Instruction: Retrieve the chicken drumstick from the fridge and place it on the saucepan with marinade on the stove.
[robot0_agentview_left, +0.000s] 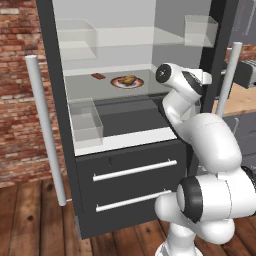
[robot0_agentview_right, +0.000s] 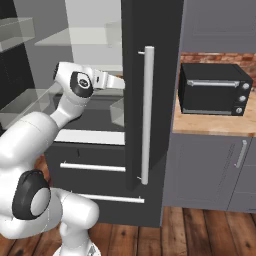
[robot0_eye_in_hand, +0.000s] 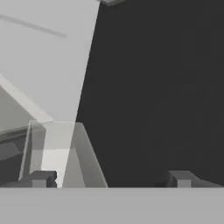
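Note:
The fridge (robot0_agentview_left: 131, 170) stands with both doors swung open. On its middle shelf a plate (robot0_agentview_left: 119, 83) carries the small golden-brown chicken drumstick (robot0_agentview_left: 129, 79). My wrist sits to the right of that plate, just in front of the shelf, and the hand points right toward the right-hand door (robot0_agentview_right: 152, 30). In the hand view my gripper (robot0_eye_in_hand: 111, 180) is open, its two dark fingertips (robot0_eye_in_hand: 41, 178) wide apart with nothing between them. It faces the dark inner side of the door (robot0_eye_in_hand: 153, 87) and a clear door bin (robot0_eye_in_hand: 57, 148).
A flat dark red-brown piece (robot0_agentview_left: 98, 76) lies left of the plate. Clear bins (robot0_agentview_left: 85, 122) hang on both doors. Long pale handles (robot0_agentview_left: 45, 130) (robot0_agentview_right: 146, 115) stick out. A black toaster oven (robot0_agentview_right: 215, 90) sits on the wooden counter to the right, above grey cabinets.

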